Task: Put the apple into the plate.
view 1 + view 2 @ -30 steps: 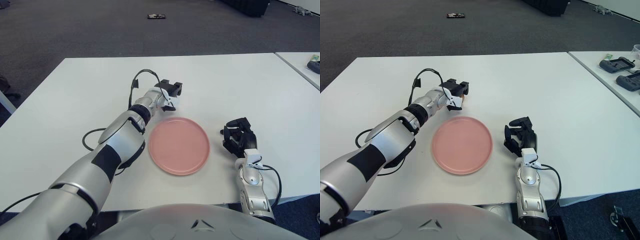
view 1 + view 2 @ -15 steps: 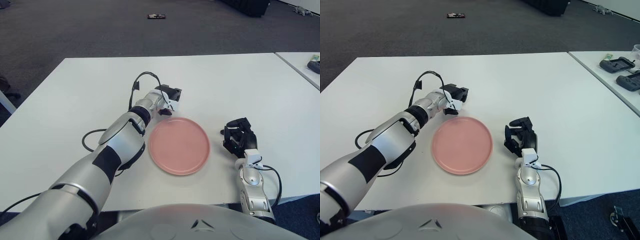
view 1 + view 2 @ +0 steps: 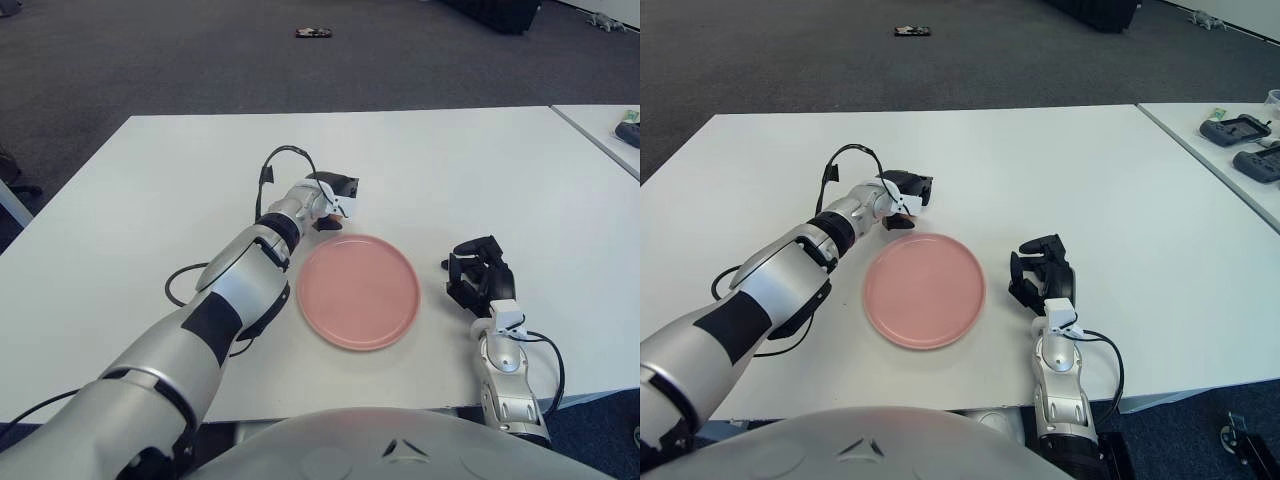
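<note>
A round pink plate (image 3: 357, 291) lies on the white table (image 3: 180, 180), a little toward the front. My left hand (image 3: 335, 196) is just beyond the plate's far-left rim, low over the table with its black fingers curled downward. Only a small dark-red bit of the apple (image 3: 329, 224) shows under the fingers; the hand hides the rest. The hand appears shut on the apple, which is outside the plate, close to its rim. My right hand (image 3: 478, 275) shows to the right of the plate, idle, with its fingers loosely bent and holding nothing.
A black cable (image 3: 275, 165) loops off my left wrist over the table. Another white table (image 3: 1240, 140) at the right carries dark devices (image 3: 1236, 128). Dark carpet lies beyond the far edge, with a small object (image 3: 312, 33) on it.
My left hand has sunk lower and drawn slightly back toward the plate's rim, its fingers folding down over the apple. The right hand and the plate have not moved.
</note>
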